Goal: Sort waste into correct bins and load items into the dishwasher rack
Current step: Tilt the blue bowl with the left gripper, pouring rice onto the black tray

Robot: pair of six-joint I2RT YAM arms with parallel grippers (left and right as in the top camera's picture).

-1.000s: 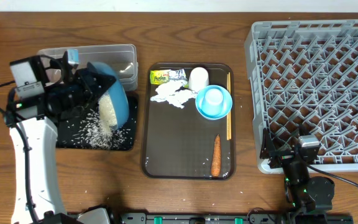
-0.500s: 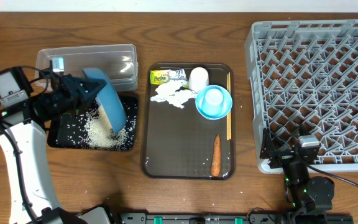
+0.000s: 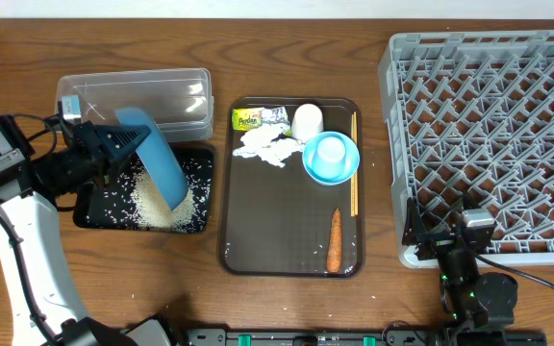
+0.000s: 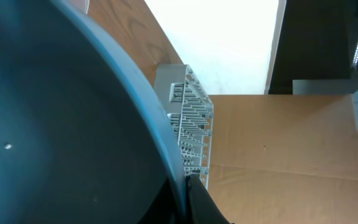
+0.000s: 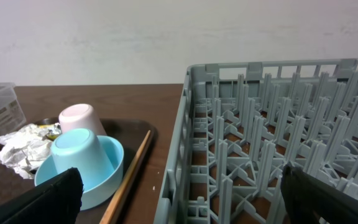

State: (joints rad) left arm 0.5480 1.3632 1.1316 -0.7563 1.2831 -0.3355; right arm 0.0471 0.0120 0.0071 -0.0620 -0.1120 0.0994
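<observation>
Left gripper [image 3: 113,146] clamps the blue bowl [image 3: 158,165], tilted above the black tray [image 3: 88,217] (rice [image 3: 154,205] heaped inside); right gripper [image 5: 180,180] stands agape.

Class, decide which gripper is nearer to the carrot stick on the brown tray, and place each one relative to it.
Right. The right gripper sits open just right of the carrot stick; the left gripper is far to its left, holding the blue bowl.

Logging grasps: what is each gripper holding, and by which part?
Left gripper clamps the blue bowl by its rim. Right gripper is open, holding nothing.
</observation>
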